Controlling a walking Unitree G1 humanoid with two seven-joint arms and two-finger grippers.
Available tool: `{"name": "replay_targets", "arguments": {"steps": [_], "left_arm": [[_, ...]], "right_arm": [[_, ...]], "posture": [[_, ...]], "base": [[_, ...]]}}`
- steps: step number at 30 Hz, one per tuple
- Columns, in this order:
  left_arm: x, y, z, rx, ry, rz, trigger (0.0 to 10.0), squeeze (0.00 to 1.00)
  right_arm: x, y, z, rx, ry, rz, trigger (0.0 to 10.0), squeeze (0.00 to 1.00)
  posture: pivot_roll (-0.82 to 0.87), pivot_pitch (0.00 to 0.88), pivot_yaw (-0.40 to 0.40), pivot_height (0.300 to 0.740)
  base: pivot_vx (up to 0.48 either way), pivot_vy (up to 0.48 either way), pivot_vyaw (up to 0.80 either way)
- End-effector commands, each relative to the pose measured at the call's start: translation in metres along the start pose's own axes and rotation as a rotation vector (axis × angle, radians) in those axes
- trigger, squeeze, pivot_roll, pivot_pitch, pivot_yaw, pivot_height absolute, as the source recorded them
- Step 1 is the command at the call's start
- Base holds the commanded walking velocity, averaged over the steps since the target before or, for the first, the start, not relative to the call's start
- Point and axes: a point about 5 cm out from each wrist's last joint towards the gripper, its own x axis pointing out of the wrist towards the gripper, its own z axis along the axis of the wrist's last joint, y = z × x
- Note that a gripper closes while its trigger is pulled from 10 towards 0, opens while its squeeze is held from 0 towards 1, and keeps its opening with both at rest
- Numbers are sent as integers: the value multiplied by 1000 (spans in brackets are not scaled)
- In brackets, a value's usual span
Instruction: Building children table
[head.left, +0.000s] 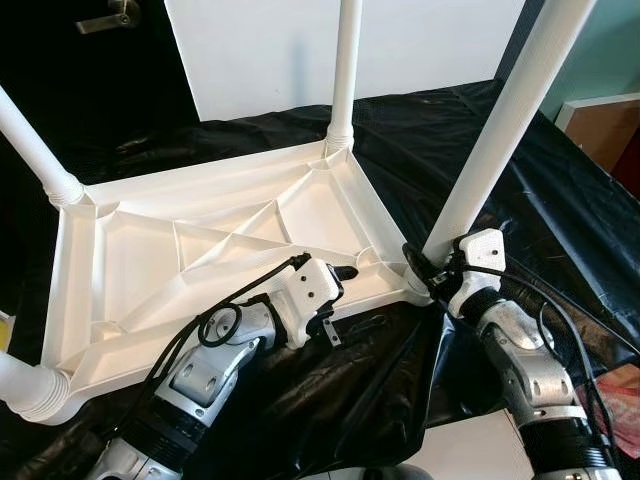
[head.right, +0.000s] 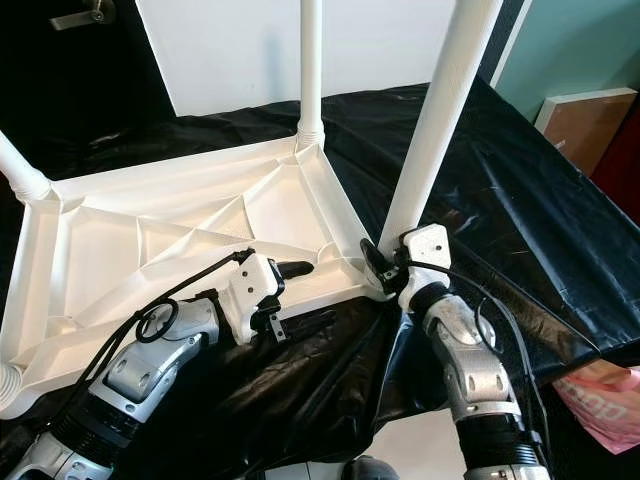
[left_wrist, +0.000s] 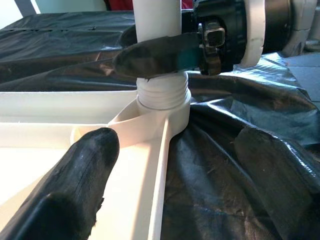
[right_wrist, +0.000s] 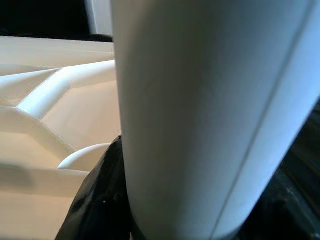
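White, plain, without any pattern: upturned table top (head.left: 230, 235) with ribbed underside, and four legs, including the near-right leg (head.left: 505, 120). Glossy black, wrinkled: plastic sheet (head.left: 560, 190) under everything. Black fingers, white wrist housing, silver arm with black cables: left gripper (head.left: 335, 300) and right gripper (head.left: 425, 272). White: wall panel (head.left: 430, 40) behind the far edge of the sheet. Teal: wall (head.left: 610, 50) at the far right. Brown with a white rim: board (head.left: 600, 125) beside the right edge. Pink with pale lettering: bag (head.right: 605, 400) at the near-right corner.
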Motion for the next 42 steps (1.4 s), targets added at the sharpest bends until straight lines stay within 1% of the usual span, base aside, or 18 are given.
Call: {"name": "replay_targets", "arguments": {"steps": [1,2,3,6,7,11,17,25,31,32,36,38,40,42], "left_arm": [[0,-8,-2,-3,14,-79,10000,0],[0,-8,-2,-5,14,-78,10000,0],[0,-8,-2,-5,14,-78,10000,0],[-1,-8,-2,-7,15,-74,10000,0],[-1,-8,-2,-7,15,-74,10000,0],[-1,-7,-1,-9,13,-67,10000,0],[-1,-8,-2,-11,14,-64,10000,0],[0,-7,-1,-11,13,-61,10000,0],[0,-7,-1,-11,15,-58,10000,0],[1,-7,-1,-13,13,-56,10000,0],[1,-7,-1,-15,12,-53,10000,0],[1,-7,-1,-17,10,-51,10000,0],[1,-7,-1,-17,9,-51,10000,0],[1,-7,0,-14,9,-49,10000,0]], "right_arm": [[-7,-6,-15,0,81,-72,10000,0],[-7,-3,-15,15,80,-126,10000,0],[-7,-3,-15,15,80,-126,10000,0],[-8,9,-16,51,82,-261,10000,0],[-8,9,-16,51,82,-261,10000,0],[-10,22,-18,84,89,-346,10000,0],[-11,30,-15,103,88,-375,10000,0],[-11,29,-13,102,89,-386,10000,0],[-9,34,-10,104,83,-373,10000,0],[-9,34,-8,100,76,-369,10000,1000],[-8,33,-5,98,57,-348,10000,1000],[-7,31,0,93,29,-279,10000,1000],[-7,31,0,92,25,-259,10000,1000],[-11,24,0,76,13,-196,10000,1000]], "posture": [[-20,110,-15,740],[-18,111,-17,740],[-18,111,-17,740],[-15,116,-22,740],[-15,116,-22,740],[-12,118,-23,740],[-15,120,-24,740],[-15,122,-25,740],[-16,122,-28,740],[-15,120,-30,740],[-16,120,-31,740],[-15,119,-31,740],[-16,121,-30,740],[-16,120,-29,740]], "base": [[0,0,0],[0,0,0],[0,0,0],[0,0,0],[0,0,0],[0,0,0],[0,0,0],[0,0,0],[0,0,0],[0,0,0],[0,0,0],[0,0,0],[0,0,0],[0,0,0]]}}
